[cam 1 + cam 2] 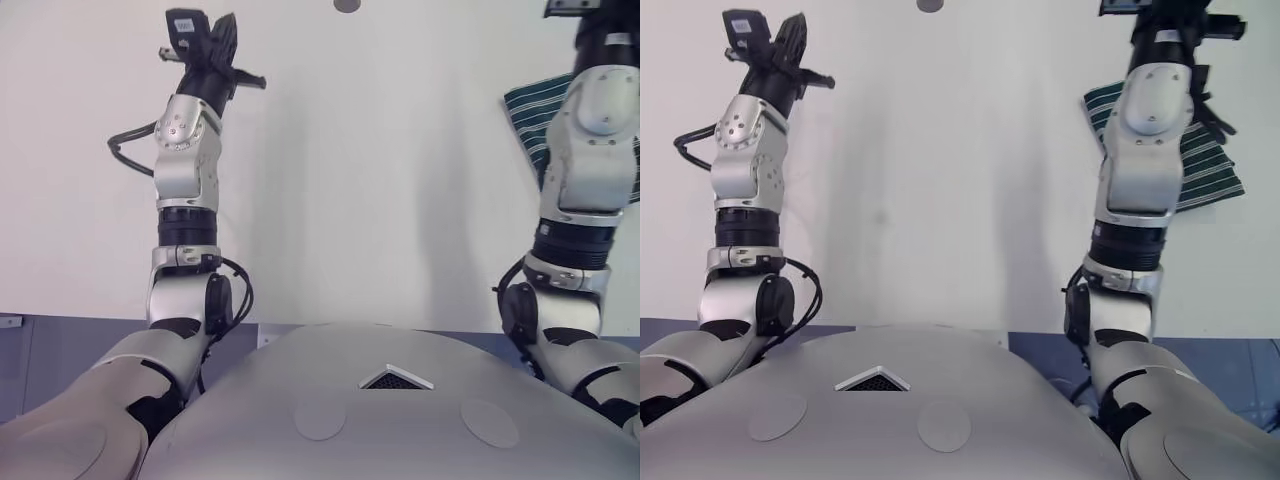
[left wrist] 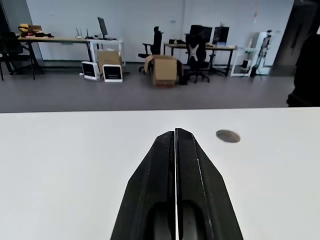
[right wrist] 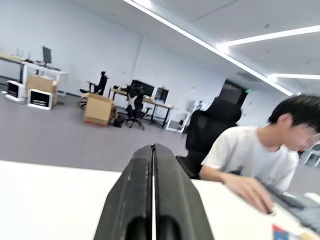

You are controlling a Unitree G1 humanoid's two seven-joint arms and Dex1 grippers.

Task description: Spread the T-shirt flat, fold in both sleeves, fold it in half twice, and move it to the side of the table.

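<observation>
A folded T-shirt (image 1: 1212, 165), dark green with thin white stripes, lies at the far right of the white table (image 1: 380, 180). My right forearm crosses in front of it and hides its middle. In the right wrist view my right gripper (image 3: 152, 146) is shut with nothing between its fingers, raised and pointing out over the table's far edge. My left gripper (image 1: 226, 30) is held over the far left of the table, well away from the shirt. It is also shut and empty, its fingers pressed together (image 2: 174, 132) above the bare tabletop.
A small grey round mark (image 2: 228, 135) sits on the table near its far edge, between the two arms. Beyond the table lies an office floor with desks, chairs and cardboard boxes. The table's near edge runs just ahead of my torso.
</observation>
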